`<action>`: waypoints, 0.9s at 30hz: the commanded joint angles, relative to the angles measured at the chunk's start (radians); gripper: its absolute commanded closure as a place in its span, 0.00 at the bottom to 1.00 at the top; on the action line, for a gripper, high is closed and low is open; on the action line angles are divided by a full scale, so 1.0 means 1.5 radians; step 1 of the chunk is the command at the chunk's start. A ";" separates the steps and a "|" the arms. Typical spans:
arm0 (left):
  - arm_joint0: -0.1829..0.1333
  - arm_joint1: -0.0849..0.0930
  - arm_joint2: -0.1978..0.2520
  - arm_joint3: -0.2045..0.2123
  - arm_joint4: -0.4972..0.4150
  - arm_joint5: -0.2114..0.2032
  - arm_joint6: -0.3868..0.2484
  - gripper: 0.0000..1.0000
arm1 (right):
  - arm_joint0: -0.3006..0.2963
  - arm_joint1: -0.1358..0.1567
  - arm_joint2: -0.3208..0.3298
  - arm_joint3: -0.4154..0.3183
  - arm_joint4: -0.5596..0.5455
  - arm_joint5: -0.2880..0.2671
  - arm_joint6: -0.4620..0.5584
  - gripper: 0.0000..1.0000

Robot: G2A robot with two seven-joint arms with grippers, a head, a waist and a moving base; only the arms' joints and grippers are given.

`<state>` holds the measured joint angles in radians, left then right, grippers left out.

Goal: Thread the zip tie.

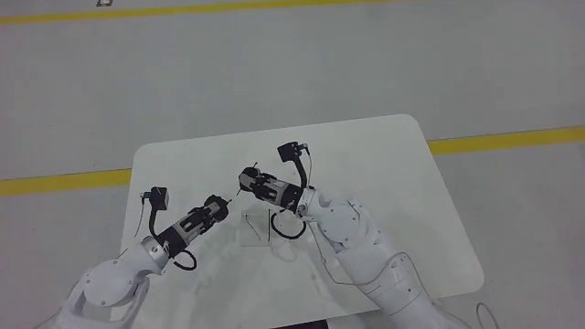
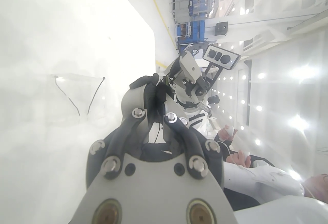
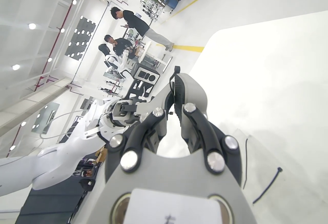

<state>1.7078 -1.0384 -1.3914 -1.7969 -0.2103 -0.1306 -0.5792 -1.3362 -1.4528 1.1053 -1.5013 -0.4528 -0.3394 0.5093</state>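
Observation:
My right gripper (image 3: pixel 174 79) is held above the white table (image 1: pixel 384 174), shut on a thin black zip tie (image 3: pixel 175 69) whose head sticks out past the fingertips. In the top view this gripper (image 1: pixel 247 178) sits near the table's middle. The left gripper (image 1: pixel 219 205) faces it tip to tip, a short gap away. In the left wrist view the left gripper (image 2: pixel 150 81) looks shut, and I cannot make out anything between its pads. Two more black zip ties (image 2: pixel 96 94) (image 2: pixel 67 94) lie in a clear tray (image 1: pixel 259 238) just below both grippers.
The tray's zip ties show beside my right gripper (image 3: pixel 267 185) (image 3: pixel 246 163). The table's rounded far edge (image 1: pixel 274 132) lies beyond the grippers, with bare surface to the right (image 1: pixel 411 228). Yellow floor lines run past the table.

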 commanded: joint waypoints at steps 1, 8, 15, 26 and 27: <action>0.000 0.000 0.000 0.000 0.000 0.000 0.000 1.00 | -0.002 0.000 -0.004 -0.003 -0.002 0.001 -0.009 1.00; 0.000 0.000 0.000 0.000 0.000 0.000 0.000 1.00 | 0.003 0.004 -0.026 -0.010 -0.057 0.000 -0.035 1.00; 0.000 0.000 0.000 0.000 0.000 0.000 0.000 1.00 | 0.010 0.007 -0.039 -0.003 -0.072 0.000 -0.043 1.00; 0.000 0.000 0.000 0.000 0.000 0.000 0.000 1.00 | 0.014 0.014 -0.055 -0.009 -0.066 0.000 -0.051 1.00; 0.000 0.000 0.000 0.000 0.000 0.000 0.000 1.00 | 0.015 0.015 -0.056 -0.009 -0.066 0.000 -0.052 1.00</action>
<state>1.7078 -1.0384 -1.3914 -1.7968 -0.2103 -0.1306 -0.5792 -1.3149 -1.4317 1.0233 -1.5151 -0.5517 -0.3400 0.4324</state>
